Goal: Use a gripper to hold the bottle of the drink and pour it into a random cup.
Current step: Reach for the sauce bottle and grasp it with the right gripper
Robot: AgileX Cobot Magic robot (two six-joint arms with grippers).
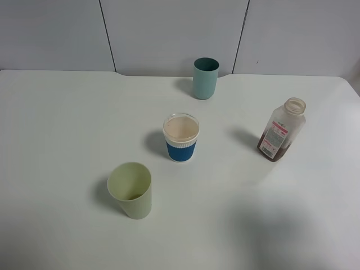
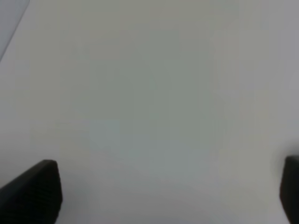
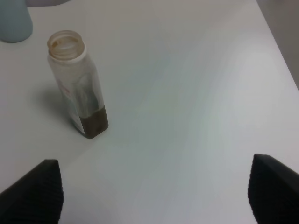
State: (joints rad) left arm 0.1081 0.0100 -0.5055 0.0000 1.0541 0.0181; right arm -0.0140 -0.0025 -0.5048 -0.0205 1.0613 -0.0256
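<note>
The bottle of the drink (image 1: pixel 281 130) stands upright at the table's right side, capless, with a little brown liquid at its bottom. In the right wrist view the bottle (image 3: pixel 77 84) stands well ahead of my right gripper (image 3: pixel 154 189), whose black fingers (image 3: pixel 35 191) are wide apart, open and holding nothing. The teal cup (image 1: pixel 205 79) stands upright at the back middle, and its edge (image 3: pixel 14 21) shows beyond the bottle. My left gripper (image 2: pixel 163 189) is open over bare table. Neither arm shows in the exterior high view.
A white cup with a blue sleeve (image 1: pixel 181 138) stands mid-table. A pale green cup (image 1: pixel 131 190) stands nearer the front left. The white table (image 1: pixel 56 124) ends at a grey panelled wall behind; its right edge runs close to the bottle.
</note>
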